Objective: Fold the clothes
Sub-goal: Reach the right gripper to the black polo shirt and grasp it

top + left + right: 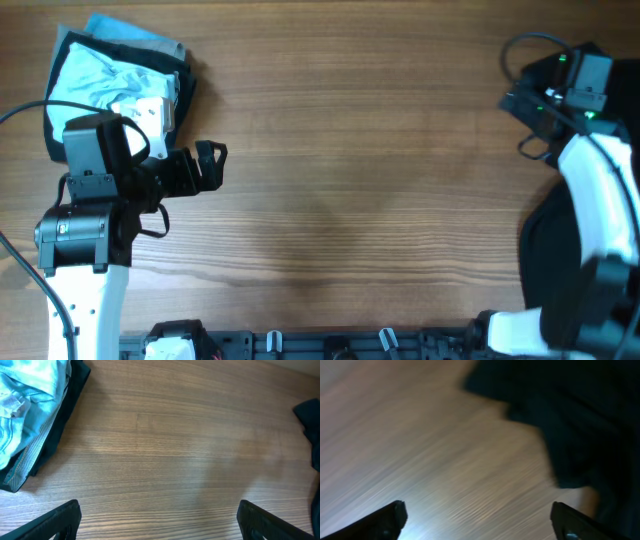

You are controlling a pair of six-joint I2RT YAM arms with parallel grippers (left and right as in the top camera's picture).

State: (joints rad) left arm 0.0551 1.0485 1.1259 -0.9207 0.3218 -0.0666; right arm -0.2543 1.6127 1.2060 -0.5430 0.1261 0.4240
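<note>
Clothes lie in two places, and the split looks deliberate: the folded stack of pale blue and dark garments sits off to the left of the left pincer, probably parked there as finished work, away from the folding area of the wooden table. That pincer is spread wide with nothing between its fingers. The black T-shirt is heaped far to the right of it, under the right arm. The right pincer is also wide apart and holds nothing. The shirt lies just ahead of it and to its right, apparently untouched, though that view is blurred. Grasping the shirt seems the next step
</note>
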